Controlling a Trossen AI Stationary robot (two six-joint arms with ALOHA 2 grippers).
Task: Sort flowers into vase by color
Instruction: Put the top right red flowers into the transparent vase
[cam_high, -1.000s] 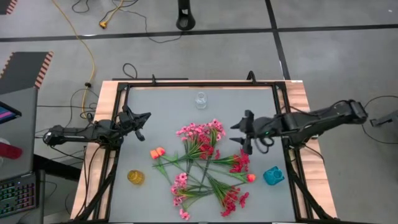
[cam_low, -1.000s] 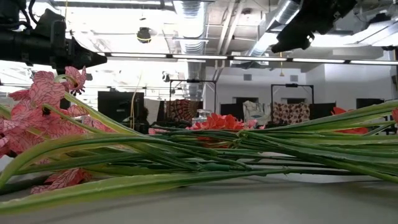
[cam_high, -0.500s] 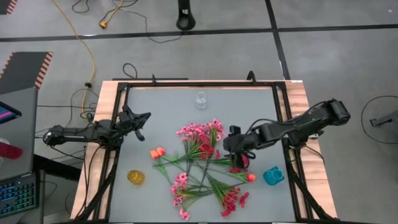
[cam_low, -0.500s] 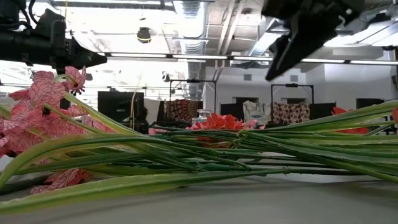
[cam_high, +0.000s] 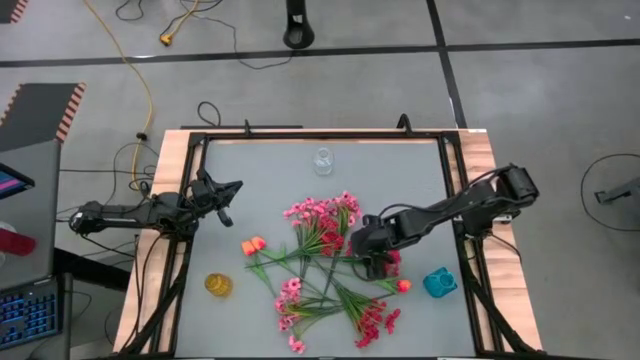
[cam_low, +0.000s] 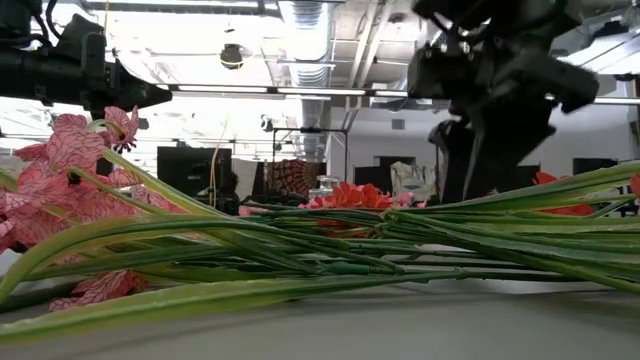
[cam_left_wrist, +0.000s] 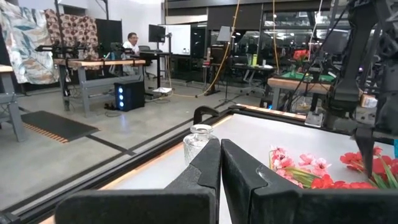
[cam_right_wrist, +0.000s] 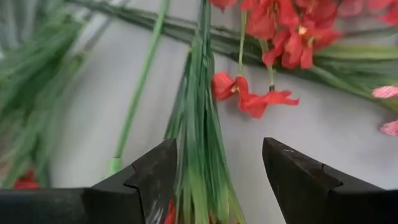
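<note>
Swinging in from the bench's right edge, the right gripper (cam_right_wrist: 217, 180) now sits low over the flowers (cam_high: 325, 265) heaped mid-bench, fingers wide astride a green stem bundle (cam_right_wrist: 200, 124), so a grasp looks imminent. Parked at the left edge, the left gripper (cam_high: 228, 200) has its fingers closed on nothing.

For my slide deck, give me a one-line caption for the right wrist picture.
Right pincer, open, straddles a green stem bundle beside red blossoms on the grey table.
</note>
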